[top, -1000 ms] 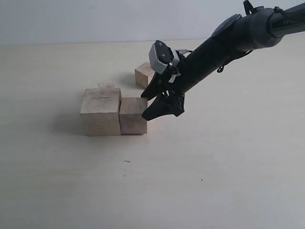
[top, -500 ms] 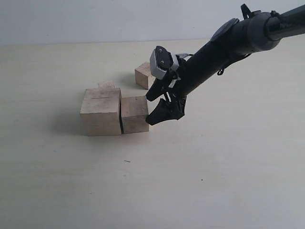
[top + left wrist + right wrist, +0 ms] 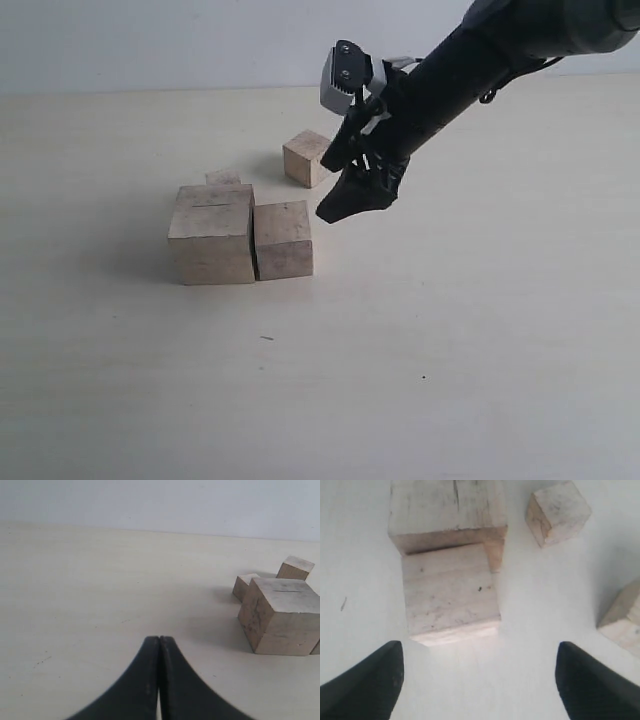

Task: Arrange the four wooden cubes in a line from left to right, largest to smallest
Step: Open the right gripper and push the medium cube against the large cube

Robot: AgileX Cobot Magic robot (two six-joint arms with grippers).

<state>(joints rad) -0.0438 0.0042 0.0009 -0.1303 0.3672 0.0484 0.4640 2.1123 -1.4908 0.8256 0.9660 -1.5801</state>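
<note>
Pale bench (image 3: 450, 350), right claw (image 3: 477, 650) released, empty, hovering.
I note second cube (image 3: 282, 240) touching largest cube (image 3: 212, 235); left claw (image 3: 159, 645) clenched, empty.

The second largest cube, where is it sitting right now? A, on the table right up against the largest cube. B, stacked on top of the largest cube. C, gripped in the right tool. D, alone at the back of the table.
A: the second largest cube sits on the table flush against the largest cube, while the right tool hangs open and empty, clear of it.
</note>
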